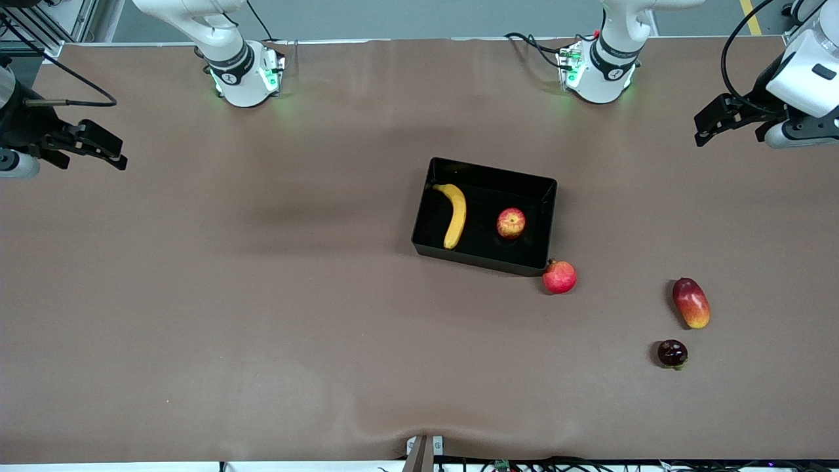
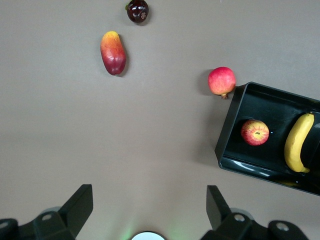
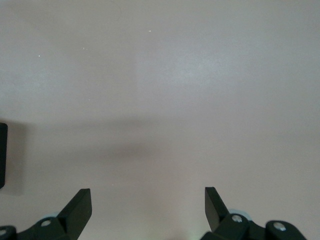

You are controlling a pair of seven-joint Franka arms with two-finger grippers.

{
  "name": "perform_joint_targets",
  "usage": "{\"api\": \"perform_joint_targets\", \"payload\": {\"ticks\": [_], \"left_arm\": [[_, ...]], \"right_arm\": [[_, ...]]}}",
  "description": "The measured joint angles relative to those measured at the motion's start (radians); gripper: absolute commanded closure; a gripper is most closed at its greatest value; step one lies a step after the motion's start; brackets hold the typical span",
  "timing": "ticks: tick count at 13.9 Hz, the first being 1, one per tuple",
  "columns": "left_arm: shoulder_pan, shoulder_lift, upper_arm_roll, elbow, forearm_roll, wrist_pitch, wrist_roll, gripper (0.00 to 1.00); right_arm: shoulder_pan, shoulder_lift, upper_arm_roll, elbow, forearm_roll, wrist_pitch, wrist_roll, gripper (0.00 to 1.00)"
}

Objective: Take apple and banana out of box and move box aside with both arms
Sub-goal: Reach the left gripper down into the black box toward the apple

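Note:
The black box [image 1: 488,173] stands at the middle of the table. In it lie the yellow banana [image 1: 455,214] and the red-and-yellow apple [image 1: 510,223], side by side and apart. The left wrist view shows the box [image 2: 228,131], the banana [image 2: 297,142] and the apple [image 2: 255,132] too. My left gripper [image 1: 727,136] is open and empty, up over the left arm's end of the table [image 2: 150,200]. My right gripper [image 1: 92,162] is open and empty, up over the right arm's end, above bare table [image 3: 148,200].
A red pomegranate [image 1: 559,276] touches the box's corner nearest the front camera, toward the left arm's end. A red-yellow mango [image 1: 691,303] and a small dark round fruit [image 1: 672,353] lie farther toward that end. All three show in the left wrist view: pomegranate [image 2: 221,81], mango [image 2: 113,52], dark fruit [image 2: 137,10].

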Motion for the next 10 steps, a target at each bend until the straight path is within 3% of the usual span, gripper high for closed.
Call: {"api": "perform_joint_targets", "payload": {"ticks": [10], "left_arm": [[-0.022, 0.048, -0.018, 0.008, -0.003, -0.003, 0.000, 0.00]], "right_arm": [[0.000, 0.000, 0.000, 0.000, -0.001, -0.002, 0.000, 0.00]]}}
